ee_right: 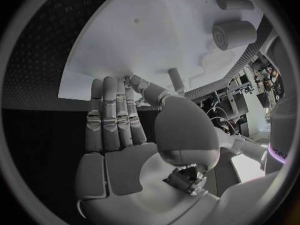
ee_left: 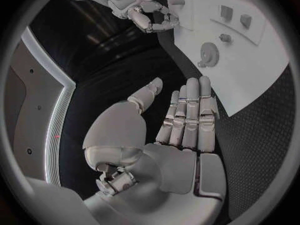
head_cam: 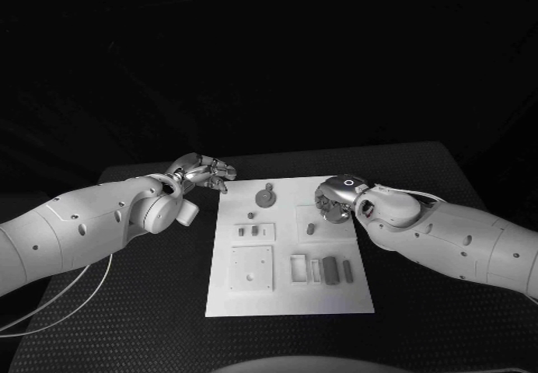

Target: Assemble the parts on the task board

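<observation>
The white task board (head_cam: 291, 299) lies in the middle of the black table. A gear-shaped part (head_cam: 266, 196) sits near its far edge, a small peg (head_cam: 311, 228) stands right of centre, and a square plate (head_cam: 253, 268), a frame (head_cam: 299, 268) and several small blocks (head_cam: 333, 269) lie on the near half. My left hand (head_cam: 204, 172) hovers off the board's far left corner, its fingers (ee_left: 187, 115) partly bent and empty. My right hand (head_cam: 337, 196) hangs over the board's far right part and holds nothing (ee_right: 119, 120). A short peg (ee_right: 177, 79) stands just beyond its thumb.
The left wrist view shows the gear (ee_left: 208, 51) on the board (ee_left: 250, 75) and my right hand (ee_left: 147, 10) beyond it. A thick round part (ee_right: 232, 34) lies on its side on the board (ee_right: 144, 40) ahead of the right hand. Black table (head_cam: 112, 311) surrounds the board.
</observation>
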